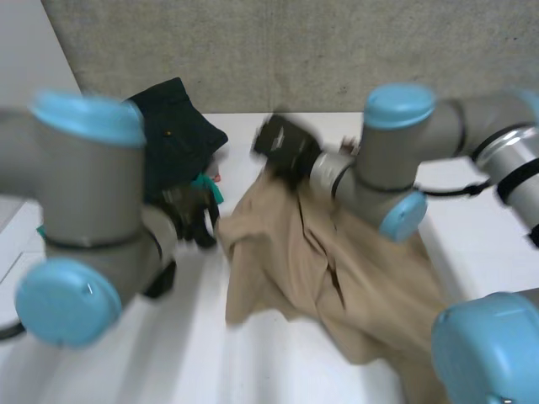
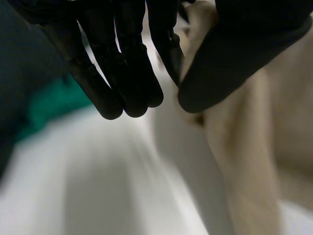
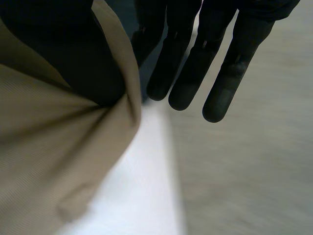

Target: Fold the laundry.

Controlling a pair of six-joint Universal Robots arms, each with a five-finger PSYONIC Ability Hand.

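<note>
Two hands are at the tan garment (image 1: 337, 269), which lies bunched on the white tabletop (image 1: 194, 337), a bit toward the robot's right side. Its long way runs from the far middle of the tabletop down toward the robot's near right. The far end is lifted up into a peak, and the right hand (image 1: 282, 145) is at that peak. In the right wrist view the fingers (image 3: 190, 73) are straight and a little apart, and the thumb (image 3: 83, 63) sits in a pocket of the cloth. Wrinkles spread out from its tip, so I think the thumb pinches the cloth against the nearest finger. The left hand (image 1: 194, 217) is just beside the garment's left edge, so it is the nearer one to that loose side. The next move likely turns on this: the right hand has the far end, the left hand is by the side edge, and the two could pull the cloth flat between them. I cannot tell if the left hand has hold of the cloth. The head view shows most of the tan garment and a dark garment (image 1: 177, 126) heaped behind the left hand, well back. The left wrist view shows the tan cloth rising in a ridge right up to that hand, and a bit of green cloth (image 2: 54, 103) on its other side.
</note>
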